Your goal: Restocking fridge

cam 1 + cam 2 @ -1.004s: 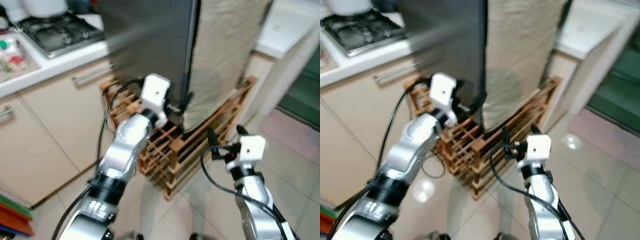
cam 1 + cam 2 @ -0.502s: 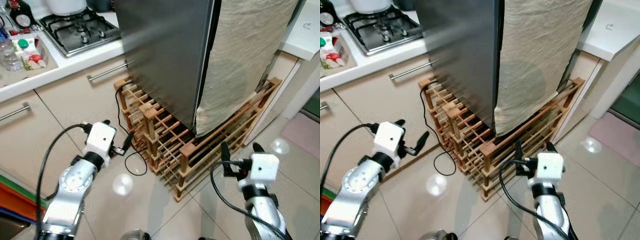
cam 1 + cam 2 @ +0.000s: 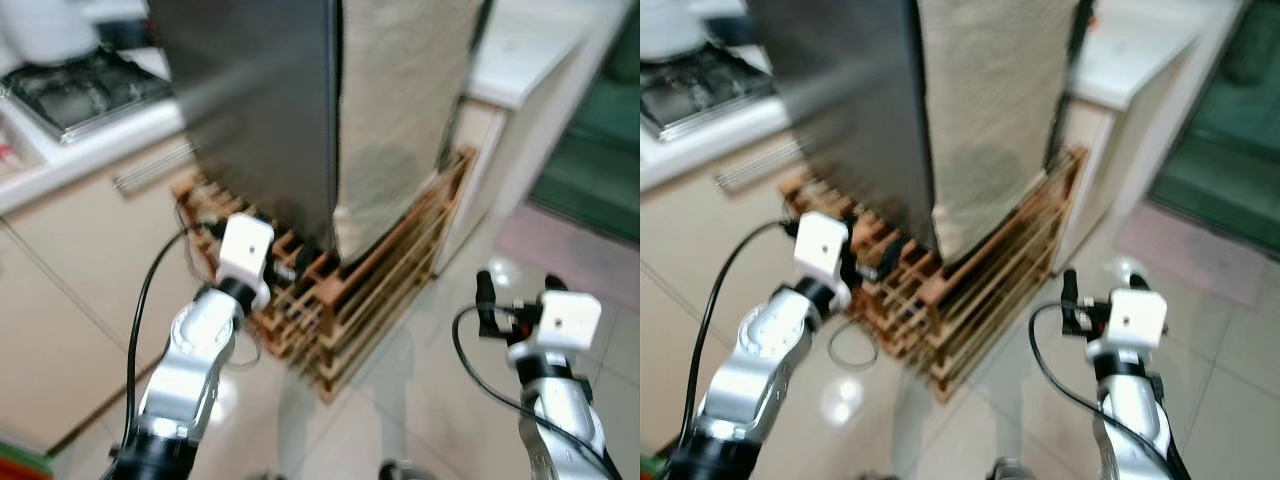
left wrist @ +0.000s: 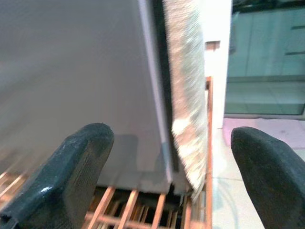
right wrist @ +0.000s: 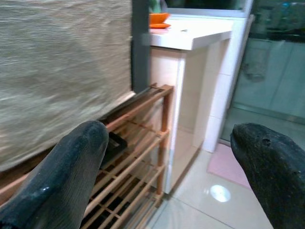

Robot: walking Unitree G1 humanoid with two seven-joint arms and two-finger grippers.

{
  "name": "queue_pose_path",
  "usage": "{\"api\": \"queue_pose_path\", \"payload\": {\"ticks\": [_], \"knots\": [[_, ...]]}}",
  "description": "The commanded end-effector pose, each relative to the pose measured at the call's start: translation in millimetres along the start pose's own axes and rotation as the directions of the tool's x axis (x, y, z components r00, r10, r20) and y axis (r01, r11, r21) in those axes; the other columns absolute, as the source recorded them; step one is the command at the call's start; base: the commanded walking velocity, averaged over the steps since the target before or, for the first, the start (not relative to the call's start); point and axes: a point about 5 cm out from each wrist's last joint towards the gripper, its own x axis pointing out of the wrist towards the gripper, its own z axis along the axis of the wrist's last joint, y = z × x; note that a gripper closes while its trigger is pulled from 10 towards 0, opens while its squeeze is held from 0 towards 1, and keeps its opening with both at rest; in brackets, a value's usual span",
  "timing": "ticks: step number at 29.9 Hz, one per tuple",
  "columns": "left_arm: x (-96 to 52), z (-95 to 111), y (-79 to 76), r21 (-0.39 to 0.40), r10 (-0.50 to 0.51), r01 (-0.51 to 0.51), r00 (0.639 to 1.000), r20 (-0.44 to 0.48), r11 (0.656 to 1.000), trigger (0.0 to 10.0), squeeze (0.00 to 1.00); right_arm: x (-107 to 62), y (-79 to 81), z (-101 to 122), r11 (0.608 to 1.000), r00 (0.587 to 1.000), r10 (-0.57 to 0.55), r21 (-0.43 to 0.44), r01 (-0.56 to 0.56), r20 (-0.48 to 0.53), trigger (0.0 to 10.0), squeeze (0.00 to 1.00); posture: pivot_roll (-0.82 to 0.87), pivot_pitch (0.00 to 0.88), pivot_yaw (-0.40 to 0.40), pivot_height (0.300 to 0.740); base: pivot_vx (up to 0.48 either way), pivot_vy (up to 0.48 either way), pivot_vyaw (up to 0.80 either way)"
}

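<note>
The grey fridge (image 3: pixel 255 110) stands shut on a wooden slatted rack (image 3: pixel 375 275), with a beige cloth (image 3: pixel 400 110) hanging down its right side. My left gripper (image 3: pixel 297 266) is in front of the fridge's bottom corner, just above the rack. In the left wrist view its fingers (image 4: pixel 76 167) stand wide open, with the fridge edge (image 4: pixel 157 95) and the cloth (image 4: pixel 186 86) between them at a distance. My right gripper (image 3: pixel 518 290) hovers open and empty over the floor to the right of the rack.
A hob (image 3: pixel 80 90) sits on the counter (image 3: pixel 60 165) at the left, with cabinet fronts below. A white counter (image 5: pixel 190 36) with an orange bowl (image 5: pixel 159 19) stands right of the fridge. A black cable lies on the tiled floor (image 3: pixel 970 400) by the rack.
The whole picture has shifted and blurred, so the camera moved. My left arm moved down to the fridge's bottom corner. The right gripper stays open.
</note>
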Motion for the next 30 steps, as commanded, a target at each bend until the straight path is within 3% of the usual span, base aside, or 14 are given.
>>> {"api": "queue_pose_path", "payload": {"ticks": [1,8,10,18,30], "knots": [[0.7,-2,2.4,0.000,0.006,-0.006,1.000,-0.020,1.000,10.0,0.00,8.1,8.0,3,0.999,0.999,0.037,0.003,-0.037,0.002,10.0,0.00,-0.02,0.043,0.057,0.740,0.000,0.000,0.00],[12.8,6,0.1,-0.002,-0.009,0.009,1.000,0.003,1.000,10.0,0.00,17.4,11.2,9,0.998,0.998,0.063,-0.015,-0.063,0.027,10.0,0.00,-0.03,0.038,0.053,0.740,0.000,0.000,0.00],[17.1,17,1.5,-0.045,0.020,-0.017,0.997,0.074,0.999,10.0,0.00,20.5,13.0,11,0.998,0.998,0.061,-0.011,-0.060,0.036,10.0,0.00,-0.04,0.031,0.051,0.740,0.000,0.000,0.00],[14.4,35,-1.8,-0.111,0.012,0.005,0.988,0.157,0.994,10.0,0.00,19.2,11.8,17,0.998,0.996,0.056,-0.029,-0.054,0.074,10.0,0.00,-0.04,0.039,0.046,0.740,0.336,0.000,0.00],[19.1,34,-0.4,-0.082,0.005,0.006,0.991,0.132,0.997,10.0,0.00,17.3,11.3,10,0.996,0.996,0.076,-0.038,-0.075,0.049,10.0,0.00,-0.03,0.032,0.037,0.740,0.028,0.000,0.00]]}}
